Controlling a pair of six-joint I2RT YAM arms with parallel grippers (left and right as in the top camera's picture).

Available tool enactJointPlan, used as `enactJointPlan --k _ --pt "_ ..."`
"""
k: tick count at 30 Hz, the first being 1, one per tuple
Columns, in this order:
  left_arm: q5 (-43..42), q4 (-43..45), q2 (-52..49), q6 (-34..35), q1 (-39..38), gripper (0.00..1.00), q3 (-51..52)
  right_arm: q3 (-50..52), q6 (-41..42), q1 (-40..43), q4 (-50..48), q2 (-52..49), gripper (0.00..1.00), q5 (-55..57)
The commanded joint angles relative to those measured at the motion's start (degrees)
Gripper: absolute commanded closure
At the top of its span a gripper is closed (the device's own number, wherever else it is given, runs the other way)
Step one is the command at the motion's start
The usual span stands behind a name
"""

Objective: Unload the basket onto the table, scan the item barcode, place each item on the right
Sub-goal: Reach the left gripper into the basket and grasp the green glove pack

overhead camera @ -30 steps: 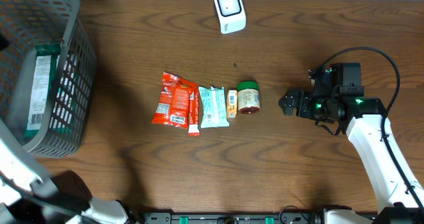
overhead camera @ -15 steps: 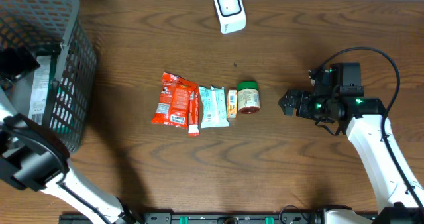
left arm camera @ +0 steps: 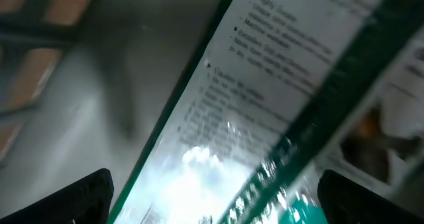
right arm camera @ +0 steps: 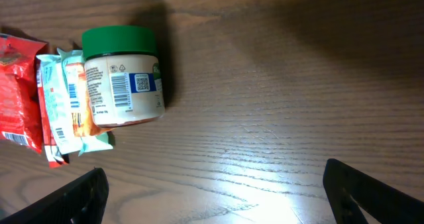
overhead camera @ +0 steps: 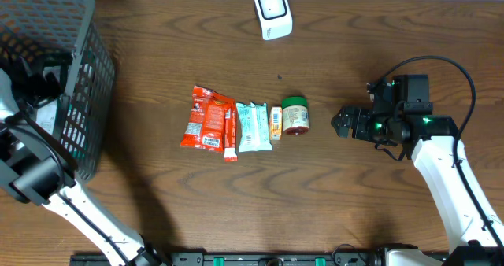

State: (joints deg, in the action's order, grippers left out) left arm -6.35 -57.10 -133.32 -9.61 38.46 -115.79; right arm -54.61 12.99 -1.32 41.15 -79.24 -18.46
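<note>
In the overhead view my left gripper is down inside the grey basket, over a green and white packet. The left wrist view is filled by that packet, blurred and glaring, with printed text. My left gripper is open, its dark fingertips standing either side of the packet's face. The white scanner stands at the table's back edge. My right gripper hangs open just right of a green-lidded jar; the jar's barcode shows in the right wrist view, ahead of the open right gripper.
A row of items lies mid-table: red packets, a teal packet, a small orange item and the jar. Bare wood spreads around them and under the right gripper. The basket's tall mesh walls surround the left gripper.
My left arm has reached down into the basket, over the packet. The right arm and the items on the table have not moved.
</note>
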Motion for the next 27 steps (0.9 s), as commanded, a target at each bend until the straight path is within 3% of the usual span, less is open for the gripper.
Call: enactJointPlan --k 1,7,12,27 --pt "-0.74 0.66 -1.53 -1.38 -0.22 0.02 0.17 -0.76 0.26 -0.61 0.04 0.04 0.01 -0.44" --pt "-1.51 1.25 -1.95 -2.89 -0.46 0.02 0.17 -0.76 0.26 -0.61 0.04 0.04 0.01 -0.46" --pt "-8.41 0.66 -2.05 -4.96 -0.57 0.02 0.17 -0.76 0.26 -0.61 0.02 0.04 0.01 -0.44" --pt "-8.66 0.28 -2.25 -4.94 -1.31 0.02 5.18 -0.76 0.26 -0.61 0.02 0.04 0.01 -0.44"
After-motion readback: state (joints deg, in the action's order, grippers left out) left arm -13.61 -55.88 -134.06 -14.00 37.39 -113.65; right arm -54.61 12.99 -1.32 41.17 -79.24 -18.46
